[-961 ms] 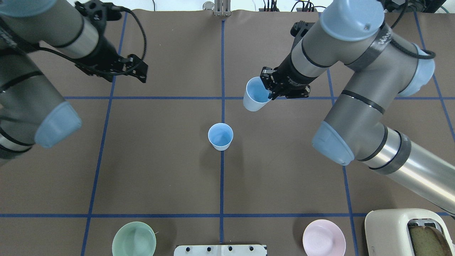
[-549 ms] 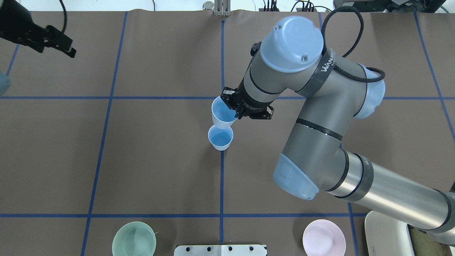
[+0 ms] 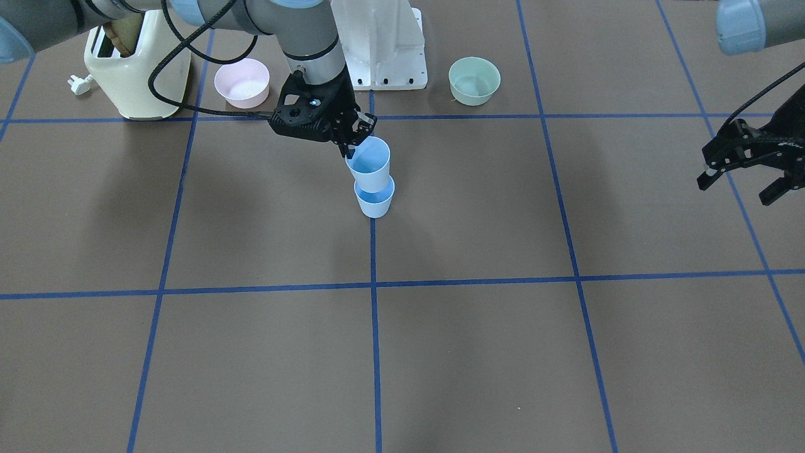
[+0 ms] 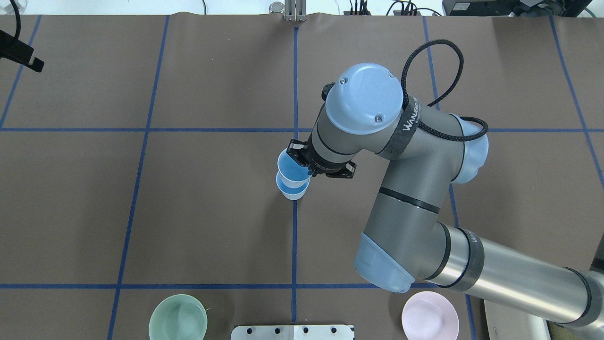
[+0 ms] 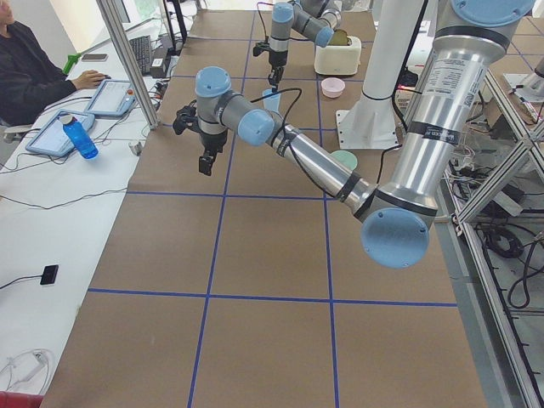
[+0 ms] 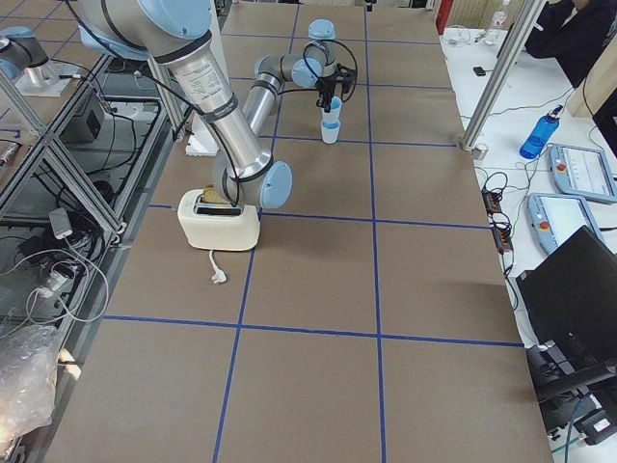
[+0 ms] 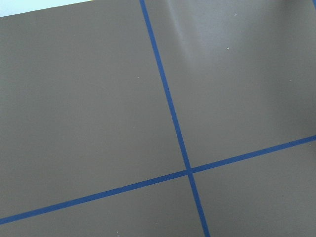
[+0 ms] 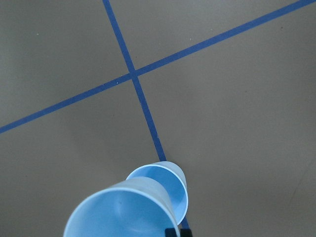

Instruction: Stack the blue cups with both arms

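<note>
Bright even overhead lighting, soft faint shadows on the table (image 3: 478,352), pictures sharp throughout.

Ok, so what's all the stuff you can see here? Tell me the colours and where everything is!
standing cup: one, pale blue, upright on the table's middle blue line
held cup: one, pale blue, right above the standing cup, its base at that cup's mouth
pink bowl: one, pink, near the robot's base, beside the toaster
green bowl: one, mint green, on the other side of the base
toaster: one, cream, table edge
table: one, brown with blue tape lines
water bottle: one, blue, on the white side desk
right gripper: black, shut on the held cup's rim
left gripper: black, open, empty, off to the side
</note>
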`<state>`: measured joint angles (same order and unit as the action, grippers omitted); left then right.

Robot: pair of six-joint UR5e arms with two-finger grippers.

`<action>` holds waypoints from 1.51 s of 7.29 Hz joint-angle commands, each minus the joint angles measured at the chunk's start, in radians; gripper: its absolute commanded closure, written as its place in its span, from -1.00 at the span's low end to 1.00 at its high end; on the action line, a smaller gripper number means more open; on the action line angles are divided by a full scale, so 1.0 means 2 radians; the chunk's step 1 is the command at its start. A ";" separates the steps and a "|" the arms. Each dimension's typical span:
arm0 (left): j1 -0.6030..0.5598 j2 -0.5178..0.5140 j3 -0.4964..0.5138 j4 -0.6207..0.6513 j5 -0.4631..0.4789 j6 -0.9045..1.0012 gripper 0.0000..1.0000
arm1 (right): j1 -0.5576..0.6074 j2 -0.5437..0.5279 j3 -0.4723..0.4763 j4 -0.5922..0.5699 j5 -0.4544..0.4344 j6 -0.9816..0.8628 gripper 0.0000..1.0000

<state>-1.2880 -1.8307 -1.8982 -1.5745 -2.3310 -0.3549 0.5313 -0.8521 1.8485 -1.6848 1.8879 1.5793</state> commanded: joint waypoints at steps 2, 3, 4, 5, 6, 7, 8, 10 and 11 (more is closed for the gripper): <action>-0.003 0.013 -0.002 -0.011 0.000 0.003 -0.96 | -0.003 0.000 -0.001 0.002 -0.003 -0.001 1.00; -0.003 0.013 -0.002 -0.011 0.000 0.003 -0.96 | -0.003 0.001 -0.001 0.002 -0.003 -0.002 1.00; -0.003 0.013 -0.002 -0.011 0.000 0.003 -0.96 | -0.003 0.001 -0.002 0.002 -0.003 -0.003 1.00; -0.003 0.014 -0.002 -0.011 0.000 0.003 -0.96 | -0.003 0.001 -0.004 0.003 -0.003 -0.004 1.00; -0.003 0.013 -0.002 -0.011 0.000 0.002 -0.96 | -0.004 0.000 -0.004 0.003 -0.003 -0.004 1.00; -0.003 0.014 -0.002 -0.011 0.000 0.002 -0.96 | -0.006 -0.001 -0.004 0.003 -0.003 -0.005 1.00; -0.003 0.014 -0.002 -0.011 0.000 0.003 -0.96 | -0.007 -0.001 -0.004 0.003 -0.003 -0.004 1.00; -0.003 0.046 0.018 -0.070 0.000 0.003 -0.96 | -0.008 -0.002 -0.004 0.003 -0.003 -0.005 1.00; -0.005 0.051 0.035 -0.101 0.000 0.003 -0.96 | -0.008 -0.002 -0.004 0.003 -0.003 -0.004 1.00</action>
<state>-1.2950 -1.7511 -1.8663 -1.6960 -2.3313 -0.3485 0.5163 -0.8554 1.8408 -1.6797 1.8822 1.5701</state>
